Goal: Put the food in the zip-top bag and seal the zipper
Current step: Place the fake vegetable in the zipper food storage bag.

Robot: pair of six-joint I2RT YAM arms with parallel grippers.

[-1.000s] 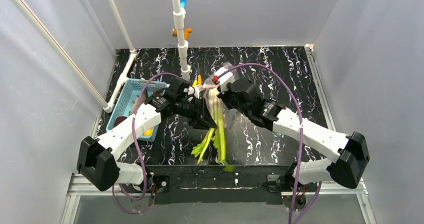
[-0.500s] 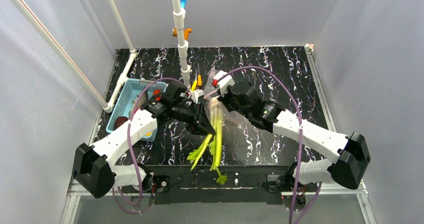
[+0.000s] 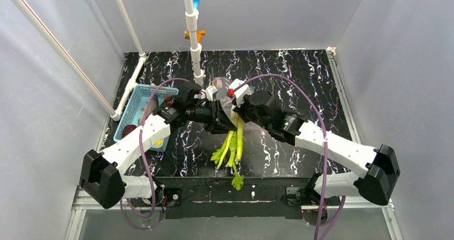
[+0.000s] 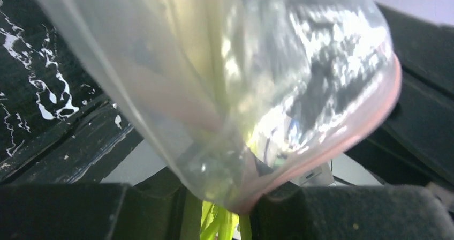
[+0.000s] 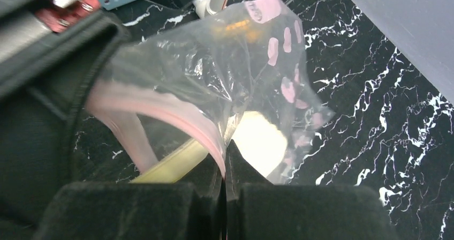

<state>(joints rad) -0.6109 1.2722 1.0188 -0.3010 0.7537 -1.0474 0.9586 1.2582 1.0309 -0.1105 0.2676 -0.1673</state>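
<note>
Black table [image 3: 321, 79]: zipper [image 5: 176, 114] pinched in right tool [image 5: 225, 167] (celery [image 5: 259, 143] inside).

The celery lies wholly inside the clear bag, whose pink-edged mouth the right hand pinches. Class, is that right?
Not wholly: the top external view shows the celery with green leaves sticking out of the clear bag at its mouth. The right hand does pinch that mouth.

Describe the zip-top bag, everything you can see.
Clear, crinkled plastic zip-top bag with pink print blotches and a pinkish-red zipper strip along its open mouth. It is held between both arms. The right claw is shut on the strip; the mouth also sits in the left claw, grip unclear. Celery lies partly inside, green leaves sticking out.
</note>
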